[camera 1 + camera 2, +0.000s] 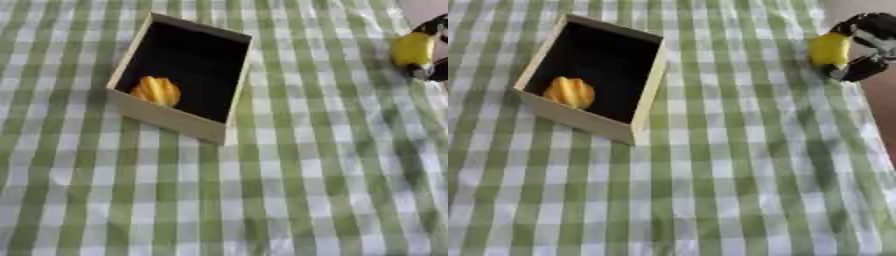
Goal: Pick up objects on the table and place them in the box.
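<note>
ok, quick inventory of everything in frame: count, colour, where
box: 1, pale wood outside with a dark inside, open top, upper left of the table
ridged pastry: 1, orange-yellow, inside the box at its near left corner
yellow object: 1, plain yellow, rounded, upper right, held in the right hand
tablecloth: 1, green and white check, covers the whole table
right hand: 1, black, upper right edge, fingers curled round the yellow object
left hand: not in view
</note>
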Controlling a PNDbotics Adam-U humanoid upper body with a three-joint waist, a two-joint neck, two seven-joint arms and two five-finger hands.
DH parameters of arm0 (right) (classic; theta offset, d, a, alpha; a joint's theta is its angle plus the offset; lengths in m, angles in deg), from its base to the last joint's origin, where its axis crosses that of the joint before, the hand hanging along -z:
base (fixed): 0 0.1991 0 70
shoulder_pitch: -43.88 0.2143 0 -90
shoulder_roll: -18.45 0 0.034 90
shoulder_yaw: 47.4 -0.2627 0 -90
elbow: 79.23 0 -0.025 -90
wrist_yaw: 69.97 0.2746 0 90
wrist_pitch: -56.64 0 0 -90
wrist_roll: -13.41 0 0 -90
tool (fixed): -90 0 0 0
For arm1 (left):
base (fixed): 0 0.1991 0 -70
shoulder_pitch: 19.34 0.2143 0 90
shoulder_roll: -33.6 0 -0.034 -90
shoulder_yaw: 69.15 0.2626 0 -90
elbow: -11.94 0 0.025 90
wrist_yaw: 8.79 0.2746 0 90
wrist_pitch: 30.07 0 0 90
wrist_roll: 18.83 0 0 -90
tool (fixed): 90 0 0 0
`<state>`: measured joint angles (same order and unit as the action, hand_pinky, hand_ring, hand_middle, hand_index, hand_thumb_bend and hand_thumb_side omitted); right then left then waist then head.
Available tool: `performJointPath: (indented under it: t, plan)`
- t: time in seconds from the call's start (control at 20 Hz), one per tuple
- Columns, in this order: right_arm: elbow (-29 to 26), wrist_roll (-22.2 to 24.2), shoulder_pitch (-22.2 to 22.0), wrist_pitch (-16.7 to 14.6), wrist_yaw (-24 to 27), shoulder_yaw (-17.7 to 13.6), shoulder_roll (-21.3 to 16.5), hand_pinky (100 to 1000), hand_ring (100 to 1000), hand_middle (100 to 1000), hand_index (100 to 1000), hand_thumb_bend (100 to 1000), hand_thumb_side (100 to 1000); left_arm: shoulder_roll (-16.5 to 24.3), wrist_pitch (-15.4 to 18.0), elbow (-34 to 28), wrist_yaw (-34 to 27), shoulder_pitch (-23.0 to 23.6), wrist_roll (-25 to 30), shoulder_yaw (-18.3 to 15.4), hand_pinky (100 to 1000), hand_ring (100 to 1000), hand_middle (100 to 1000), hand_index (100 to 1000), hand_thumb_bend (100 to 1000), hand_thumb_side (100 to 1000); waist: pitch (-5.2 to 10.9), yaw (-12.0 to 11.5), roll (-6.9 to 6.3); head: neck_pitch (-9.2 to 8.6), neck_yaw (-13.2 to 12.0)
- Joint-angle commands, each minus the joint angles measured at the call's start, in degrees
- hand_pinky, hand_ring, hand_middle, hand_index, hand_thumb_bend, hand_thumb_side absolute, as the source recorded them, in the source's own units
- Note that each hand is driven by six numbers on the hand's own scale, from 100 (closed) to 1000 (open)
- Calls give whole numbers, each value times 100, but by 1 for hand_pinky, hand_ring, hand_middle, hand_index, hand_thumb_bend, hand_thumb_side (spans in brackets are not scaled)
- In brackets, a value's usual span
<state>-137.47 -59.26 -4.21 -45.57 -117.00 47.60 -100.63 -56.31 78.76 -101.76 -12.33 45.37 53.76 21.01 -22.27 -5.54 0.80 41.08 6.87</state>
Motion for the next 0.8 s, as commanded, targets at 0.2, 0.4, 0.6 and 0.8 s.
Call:
performJointPath:
  t: [0.2,0.4,0.6,0.8]
  plan:
    - [-306,-112,111,118,477,-53,-184,787,762,520,675,100,209,45,-22,-90,-2,-49,52,3,644,765,752,844,272,590,132,10,16,-4,-6]
    - [-729,-174,144,180,672,-93,-288,774,733,488,637,100,153,53,-34,-90,-12,-43,61,5,645,766,753,844,274,589,185,31,44,24,-22]
    - [-1785,-209,85,128,1194,-78,-462,757,704,491,641,100,117,73,-30,-90,-21,-39,56,-6,646,766,753,845,273,586,239,37,75,46,-19]
    - [-3189,34,150,161,1637,174,-496,749,691,496,646,100,120,87,-20,-90,-37,-51,61,-3,648,767,754,845,277,581,297,13,90,70,12]
